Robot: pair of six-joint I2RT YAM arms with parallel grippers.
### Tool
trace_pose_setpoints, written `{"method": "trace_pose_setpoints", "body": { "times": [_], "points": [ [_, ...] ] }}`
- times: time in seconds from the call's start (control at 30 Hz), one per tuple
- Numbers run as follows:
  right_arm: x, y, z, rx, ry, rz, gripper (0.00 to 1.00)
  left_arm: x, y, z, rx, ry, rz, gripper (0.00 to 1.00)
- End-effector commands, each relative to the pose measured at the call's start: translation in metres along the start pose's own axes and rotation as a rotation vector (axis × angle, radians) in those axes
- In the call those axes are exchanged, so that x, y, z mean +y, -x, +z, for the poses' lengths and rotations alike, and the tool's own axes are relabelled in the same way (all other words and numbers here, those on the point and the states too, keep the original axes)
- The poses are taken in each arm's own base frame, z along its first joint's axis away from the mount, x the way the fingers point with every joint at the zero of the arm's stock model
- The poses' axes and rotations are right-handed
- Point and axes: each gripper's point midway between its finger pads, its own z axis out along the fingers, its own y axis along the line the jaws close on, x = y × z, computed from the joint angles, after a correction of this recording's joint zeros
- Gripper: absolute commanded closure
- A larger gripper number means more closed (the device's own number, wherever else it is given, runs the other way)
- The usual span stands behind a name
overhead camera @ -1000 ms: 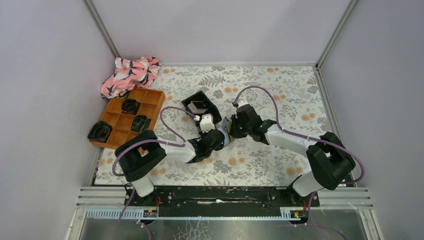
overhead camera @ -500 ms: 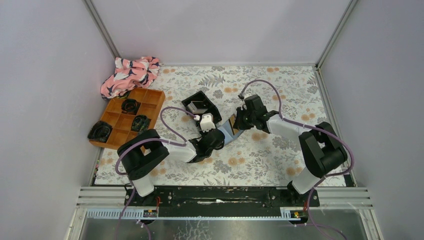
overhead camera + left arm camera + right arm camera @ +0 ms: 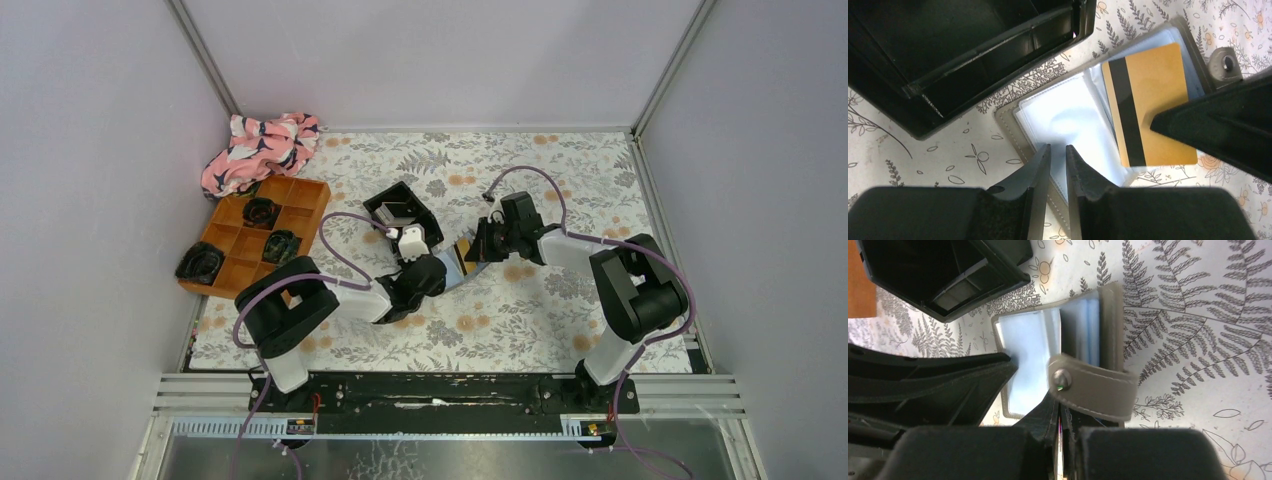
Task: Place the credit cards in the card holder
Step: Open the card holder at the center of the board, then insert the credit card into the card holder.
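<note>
The card holder (image 3: pixel 1068 110) lies open on the floral cloth, its clear sleeves up and its grey snap strap (image 3: pixel 1093 385) off to one side. A gold credit card (image 3: pixel 1158 110) with a black stripe rests over the holder's right half. My right gripper (image 3: pixel 1062 420) is shut on that card's edge, seen edge-on between its fingers. My left gripper (image 3: pixel 1057 150) hovers at the holder's left half with its jaws a narrow slit apart and nothing visibly pinched. From above, both grippers (image 3: pixel 440 268) (image 3: pixel 482 246) meet at the holder (image 3: pixel 458 262).
A black square tray (image 3: pixel 403 212) stands just behind the holder, close to the left gripper. An orange compartment tray (image 3: pixel 265 232) with dark items sits at the left, with a pink patterned cloth (image 3: pixel 260 148) behind it. Grey walls close in the table.
The right arm has drawn its elbow in and its wrist has shifted a little right, with the gold card still at the holder. The left arm has barely moved.
</note>
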Motion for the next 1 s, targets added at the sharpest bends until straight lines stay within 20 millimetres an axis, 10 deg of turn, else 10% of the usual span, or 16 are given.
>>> {"method": "trace_pose_setpoints", "body": {
  "times": [0.0, 0.97],
  "points": [
    [0.005, -0.006, 0.003, 0.014, 0.085, 0.045, 1.00, 0.085, -0.050, 0.000, 0.170, 0.220, 0.184, 0.75],
    [0.001, -0.038, 0.009, -0.007, 0.181, 0.242, 1.00, 0.106, -0.058, 0.002, 0.192, 0.281, 0.194, 0.75]
  ]
}}
